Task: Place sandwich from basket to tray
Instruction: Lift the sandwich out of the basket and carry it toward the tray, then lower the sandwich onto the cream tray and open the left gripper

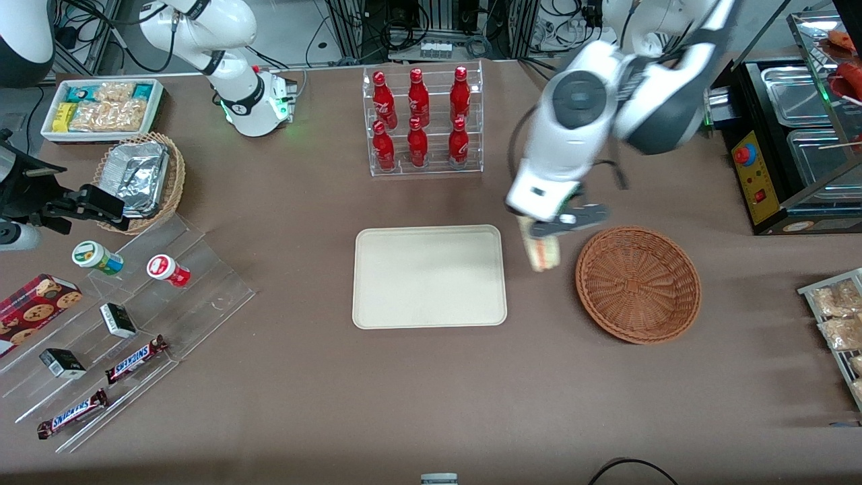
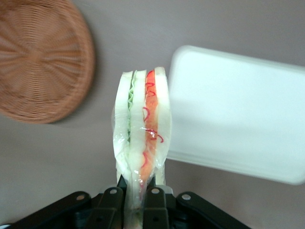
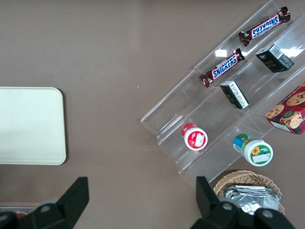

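The white left arm reaches down over the brown table, its black two-finger gripper (image 1: 547,229) held above the bare strip between the flat cream rectangular tray (image 1: 429,277) and the round reddish-brown wicker basket (image 1: 638,283). The fingers (image 2: 112,202) pinch the clear-wrapped triangular sandwich (image 2: 142,138) by one end. The wrist view shows its green and red-orange filling layers. The tray surface lies bare.
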Controlling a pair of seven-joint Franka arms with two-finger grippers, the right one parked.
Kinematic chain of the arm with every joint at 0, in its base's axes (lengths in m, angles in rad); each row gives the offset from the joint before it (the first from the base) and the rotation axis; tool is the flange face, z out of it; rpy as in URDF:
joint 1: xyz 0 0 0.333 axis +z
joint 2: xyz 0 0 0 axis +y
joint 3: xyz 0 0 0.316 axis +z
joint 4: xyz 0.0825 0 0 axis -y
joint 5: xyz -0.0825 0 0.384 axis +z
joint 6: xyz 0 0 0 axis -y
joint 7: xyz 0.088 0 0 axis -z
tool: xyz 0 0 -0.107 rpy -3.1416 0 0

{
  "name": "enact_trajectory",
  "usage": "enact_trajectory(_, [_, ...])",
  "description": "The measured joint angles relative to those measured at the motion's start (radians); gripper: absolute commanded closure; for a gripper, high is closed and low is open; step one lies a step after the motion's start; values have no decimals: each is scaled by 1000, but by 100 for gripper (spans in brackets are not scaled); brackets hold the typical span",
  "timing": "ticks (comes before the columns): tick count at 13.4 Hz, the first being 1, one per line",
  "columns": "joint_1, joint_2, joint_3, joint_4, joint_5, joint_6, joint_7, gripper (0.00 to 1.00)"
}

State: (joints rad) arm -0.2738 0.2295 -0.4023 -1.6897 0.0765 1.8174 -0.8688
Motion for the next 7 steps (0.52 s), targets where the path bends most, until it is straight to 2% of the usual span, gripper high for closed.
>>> enact_trajectory(4, [-127,234,1,145,24,134,-4,100])
enact_trajectory(7, [-186,427,2,283,121,191,-37,100])
